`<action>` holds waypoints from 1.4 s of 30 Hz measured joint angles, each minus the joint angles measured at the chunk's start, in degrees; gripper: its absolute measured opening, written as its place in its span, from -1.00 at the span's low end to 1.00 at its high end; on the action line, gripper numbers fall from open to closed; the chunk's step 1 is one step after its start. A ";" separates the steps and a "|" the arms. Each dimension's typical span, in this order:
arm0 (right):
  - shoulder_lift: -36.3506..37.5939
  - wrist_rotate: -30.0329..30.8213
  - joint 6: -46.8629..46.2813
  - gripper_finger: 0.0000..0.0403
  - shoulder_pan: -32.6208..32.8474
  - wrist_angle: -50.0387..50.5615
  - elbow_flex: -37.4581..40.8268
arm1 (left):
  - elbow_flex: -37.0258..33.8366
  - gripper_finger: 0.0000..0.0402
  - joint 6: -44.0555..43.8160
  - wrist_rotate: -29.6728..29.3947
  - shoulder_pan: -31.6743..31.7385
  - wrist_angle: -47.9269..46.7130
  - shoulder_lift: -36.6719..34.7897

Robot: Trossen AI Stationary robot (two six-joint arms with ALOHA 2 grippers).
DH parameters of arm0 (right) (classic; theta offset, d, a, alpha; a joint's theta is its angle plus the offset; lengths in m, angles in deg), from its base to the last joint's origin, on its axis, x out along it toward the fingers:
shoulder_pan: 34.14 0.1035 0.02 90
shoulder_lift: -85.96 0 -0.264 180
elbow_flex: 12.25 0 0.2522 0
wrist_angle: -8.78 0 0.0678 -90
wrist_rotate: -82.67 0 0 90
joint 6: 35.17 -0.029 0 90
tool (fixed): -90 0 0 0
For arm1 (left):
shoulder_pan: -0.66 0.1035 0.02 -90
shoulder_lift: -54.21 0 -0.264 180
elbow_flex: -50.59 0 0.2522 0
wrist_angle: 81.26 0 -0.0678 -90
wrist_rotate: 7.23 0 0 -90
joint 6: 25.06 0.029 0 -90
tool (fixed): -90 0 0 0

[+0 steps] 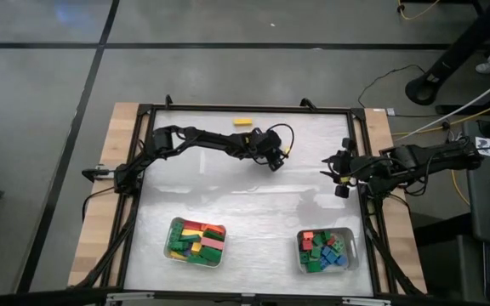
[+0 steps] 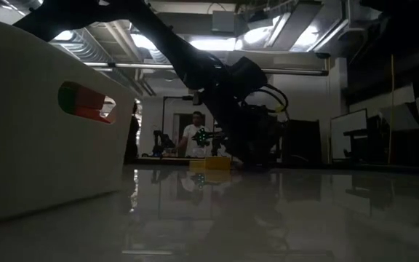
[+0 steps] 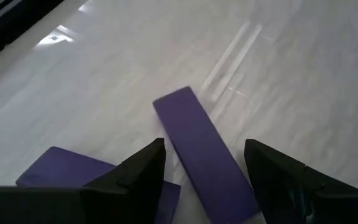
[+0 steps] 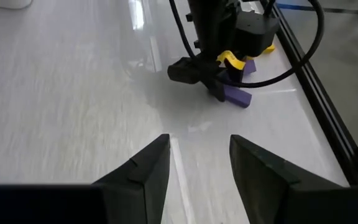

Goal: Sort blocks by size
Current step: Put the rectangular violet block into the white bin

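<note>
At the near edge of the table stand two pale trays already filled with blocks: the left tray [image 1: 196,241] holds long bricks in green, yellow, red and pink, and the right tray [image 1: 327,252] holds short squarish ones in green, red, orange and blue. In the low view the left tray's wall [image 2: 42,116] fills the foreground, with a red and green brick showing through its handle slot.

Farther back, toward the middle of the white table [image 1: 253,200], the left gripper [image 1: 275,161] is down at the surface with its fingers [image 3: 138,171] spread apart around a long purple block [image 3: 204,155] that lies flat between them, not clamped. A second purple block [image 3: 73,171] lies just beside it, partly hidden behind one finger. The right wrist view shows the same purple brick [image 4: 236,96] under that gripper.

At the table's right side the right gripper [image 1: 340,174] hovers with its fingers [image 4: 145,168] partly apart and holding nothing.

Near the far edge lies a lone yellow block [image 1: 243,121], well apart from both grippers. Beyond the table a person [image 2: 195,135] stands in the room.
</note>
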 joint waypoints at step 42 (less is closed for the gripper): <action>-8.01 -4.37 0.19 -0.17 -0.02 -16.22 0.02 | -0.09 -0.54 3.93 29.17 -6.22 -46.17 -27.82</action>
